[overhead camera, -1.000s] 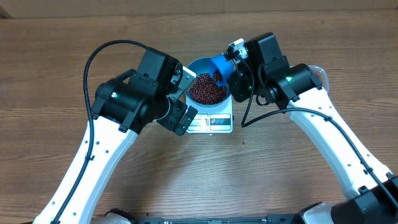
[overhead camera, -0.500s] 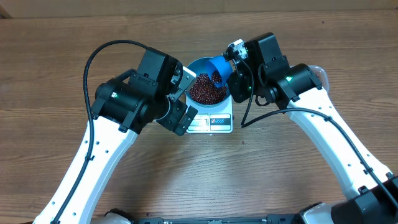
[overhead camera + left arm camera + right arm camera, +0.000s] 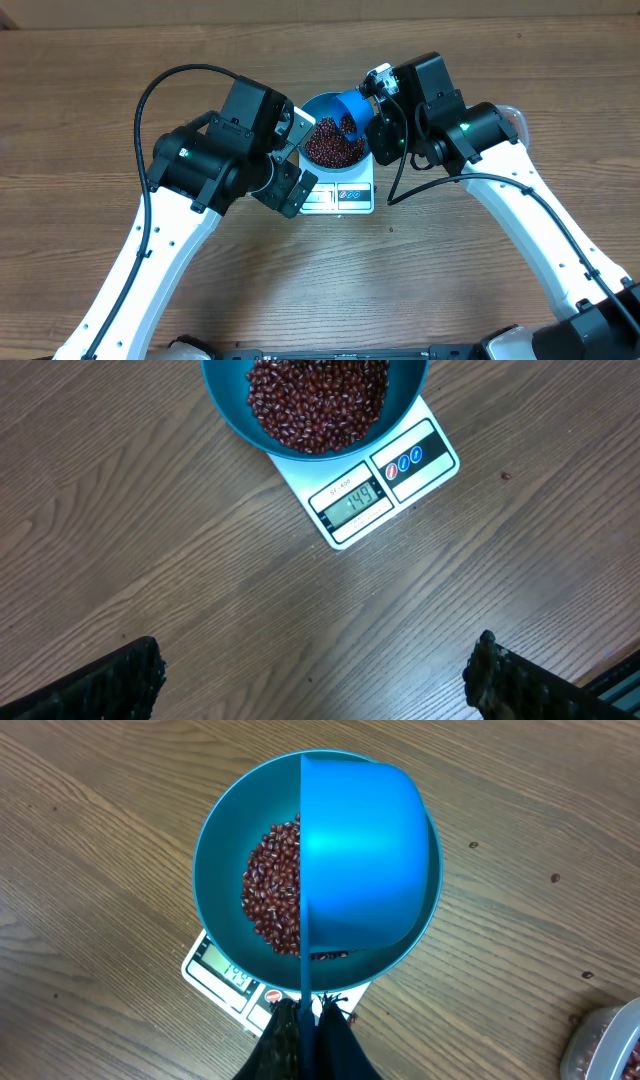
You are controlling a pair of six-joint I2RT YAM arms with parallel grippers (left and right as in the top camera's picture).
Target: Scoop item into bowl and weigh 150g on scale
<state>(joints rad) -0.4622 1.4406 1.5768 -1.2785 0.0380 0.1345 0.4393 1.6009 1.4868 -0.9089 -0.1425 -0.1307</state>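
Beans point(image 3: 333, 145): a loose dark red-brown heap in the bottom of the bowl; in the overhead view a few more show in the mouth of the scoop.
Bowl point(image 3: 312, 103): round, deep and metallic blue, upright on the far part of the scale, at mid-table between the two arms.
Scale point(image 3: 340, 197): flat, white and square, lying on the table – its display and button strip run along the near edge, clear of the bowl. In the left wrist view the digits read 149.
Scoop point(image 3: 352, 108): small and blue, tipped on its side over the far right part of the bowl, its mouth turned toward the heap. From the right wrist its rounded back hides the right half of the bowl's inside.
Right gripper point(image 3: 308, 1012): fingers pressed together on the scoop's handle, which shows edge-on as a thin blue line running from the cup down into the fingers. The gripper sits just right of the bowl.
Left gripper point(image 3: 315, 682): fingers wide apart with nothing between them – only bare wood shows there. It hangs above the table at the left edge of the scale, near the bowl; it touches neither.
Tub point(image 3: 605, 1045): clear plastic with beans inside, on the table to the right of the bowl, mostly hidden behind the right arm in the overhead view.
Table point(image 3: 100, 80): brown wood grain.
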